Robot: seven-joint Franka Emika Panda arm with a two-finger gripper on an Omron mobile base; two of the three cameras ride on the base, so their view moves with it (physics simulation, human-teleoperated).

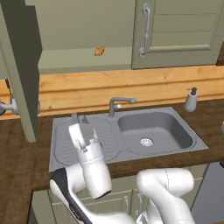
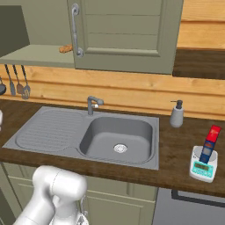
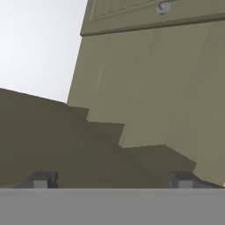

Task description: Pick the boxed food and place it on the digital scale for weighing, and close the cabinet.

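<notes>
The boxed food (image 2: 210, 144), blue with a red top, stands a little tilted on the white digital scale (image 2: 203, 168) at the right end of the counter. The grey-green wall cabinet (image 1: 177, 33) has its right door shut. Its left door (image 1: 19, 70) swings out towards me, leaving the shelf bare to view. My gripper (image 1: 79, 119) hovers over the sink's draining board, pointing up at the cabinet, open with nothing between its fingers. In the hand view the gripper (image 3: 112, 180) faces the cabinet's (image 3: 149, 88) underside and open door, far from the scale.
A small orange-brown lump (image 1: 99, 50) lies on the open cabinet shelf. The grey sink (image 2: 118, 136) with its tap (image 2: 93, 104) sits mid-counter, and a soap dispenser (image 2: 177, 114) stands to its right. Utensils (image 2: 17, 81) hang on the wooden wall at left.
</notes>
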